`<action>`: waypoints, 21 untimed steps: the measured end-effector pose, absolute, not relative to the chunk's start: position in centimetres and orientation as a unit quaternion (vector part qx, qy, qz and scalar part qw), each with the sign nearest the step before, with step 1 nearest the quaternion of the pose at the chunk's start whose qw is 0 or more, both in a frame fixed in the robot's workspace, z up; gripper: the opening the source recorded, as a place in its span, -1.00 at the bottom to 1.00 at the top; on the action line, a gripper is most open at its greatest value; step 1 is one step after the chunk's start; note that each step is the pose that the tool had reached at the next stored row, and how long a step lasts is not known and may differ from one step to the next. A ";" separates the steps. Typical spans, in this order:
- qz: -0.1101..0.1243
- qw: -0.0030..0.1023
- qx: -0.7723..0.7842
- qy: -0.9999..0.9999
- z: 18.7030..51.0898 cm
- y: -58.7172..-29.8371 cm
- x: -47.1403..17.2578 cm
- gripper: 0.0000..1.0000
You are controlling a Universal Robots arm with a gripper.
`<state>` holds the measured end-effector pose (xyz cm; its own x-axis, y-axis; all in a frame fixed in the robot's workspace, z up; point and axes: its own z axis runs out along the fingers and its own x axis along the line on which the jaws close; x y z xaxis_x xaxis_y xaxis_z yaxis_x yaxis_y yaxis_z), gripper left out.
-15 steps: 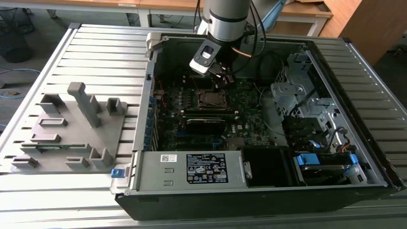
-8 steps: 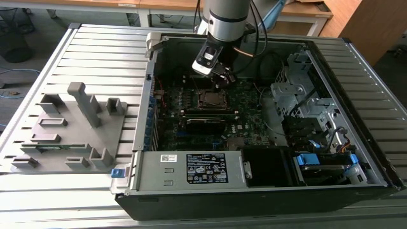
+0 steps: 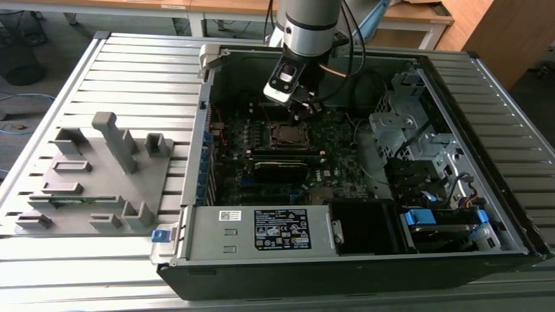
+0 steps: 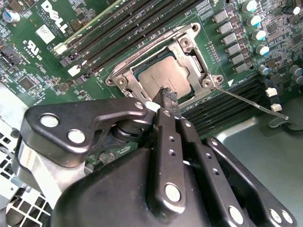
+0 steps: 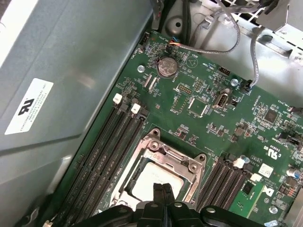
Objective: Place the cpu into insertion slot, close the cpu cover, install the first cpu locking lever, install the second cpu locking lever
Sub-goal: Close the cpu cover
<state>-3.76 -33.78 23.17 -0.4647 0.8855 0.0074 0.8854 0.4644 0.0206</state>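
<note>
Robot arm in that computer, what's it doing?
The arm's gripper, fingers shut, is reaching down with its tip at the cpu on the motherboard inside an open computer case. The cpu is already in place, and the cover lies closed over its edges. One thin lever sticks out sideways, seemingly not locked down.

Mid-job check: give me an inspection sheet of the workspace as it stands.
Surface: slatted metal table, open computer case on it.
Job's things: cpu lies under the lowered cpu cover; one thin locking lever juts out sideways.
Clutter: grey fixture block at the exterior view's left.
Gripper: gripper shut, tips over the cpu.
Cables: black cables inside the case beside the arm.
Surroundings: wooden desks behind the table.
</note>
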 end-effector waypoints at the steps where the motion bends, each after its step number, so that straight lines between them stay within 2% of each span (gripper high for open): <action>1: 0.011 0.002 0.517 0.856 23.2 -33.8 -3.8 -0.79; 21: 0.011 0.002 0.466 0.885 23.1 -33.8 -3.8 -0.79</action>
<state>-3.76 -33.78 23.15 -0.5658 0.8245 0.0074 0.8245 0.5655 0.0207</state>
